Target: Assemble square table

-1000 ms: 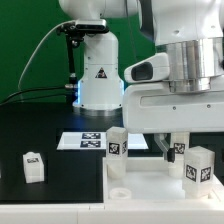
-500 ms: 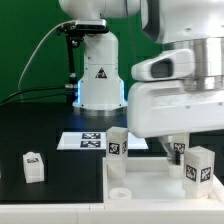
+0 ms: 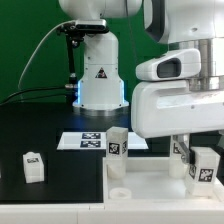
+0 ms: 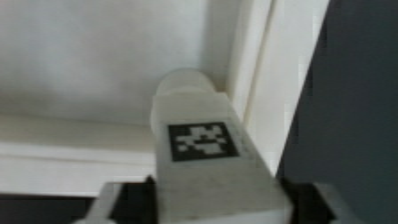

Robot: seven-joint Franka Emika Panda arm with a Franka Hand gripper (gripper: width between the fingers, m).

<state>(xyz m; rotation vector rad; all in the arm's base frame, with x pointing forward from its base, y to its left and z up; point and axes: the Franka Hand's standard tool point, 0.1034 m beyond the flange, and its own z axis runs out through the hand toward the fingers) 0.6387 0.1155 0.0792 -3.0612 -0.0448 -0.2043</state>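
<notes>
The square table's white slab (image 3: 150, 190) lies at the front of the black table, rim up. One white tag-marked leg (image 3: 117, 142) stands at its far corner on the exterior view's left. A second leg (image 3: 33, 166) lies loose on the black table at the left. My gripper (image 3: 196, 152) hangs over the slab's right side, one finger showing below the hand. In the wrist view my gripper (image 4: 208, 200) is shut on a white leg (image 4: 201, 120) whose tag faces the camera, above the slab's rim (image 4: 249, 60). That leg shows in the exterior view (image 3: 204, 168), with another tag-marked piece (image 3: 182, 150) just behind it.
The marker board (image 3: 88, 142) lies flat behind the slab. The robot's white base (image 3: 98, 75) stands at the back with cables to its left. A green wall closes the back. The slab's round corner socket (image 3: 117, 188) is near the front left.
The arm and the leg in its gripper have shifted slightly toward the exterior view's right. The other legs and the slab have not moved.
</notes>
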